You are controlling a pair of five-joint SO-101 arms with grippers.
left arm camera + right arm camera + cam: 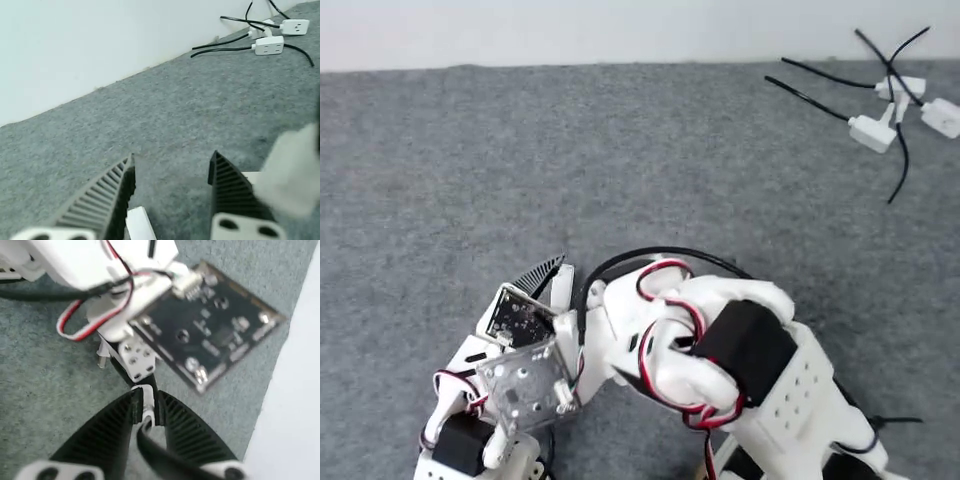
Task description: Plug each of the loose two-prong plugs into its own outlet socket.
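Note:
My right gripper (146,394) is shut on a white two-prong plug (145,404) whose black cable (150,445) runs back between the fingers. In the high view this cable (660,252) arcs over the right arm near the front of the table. My left gripper (173,157) stands open just beside it, well above the carpet, with a white piece (139,225) lying between its fingers. White outlet sockets (872,132) with black cords lie at the far right corner, also seen as sockets (269,46) in the left wrist view.
Grey carpet (570,160) covers the table up to a white wall (100,45) at the back. The two arms are crowded together at the front, the left arm's camera board (215,335) close to the right gripper. A wide stretch of carpet separates them from the sockets.

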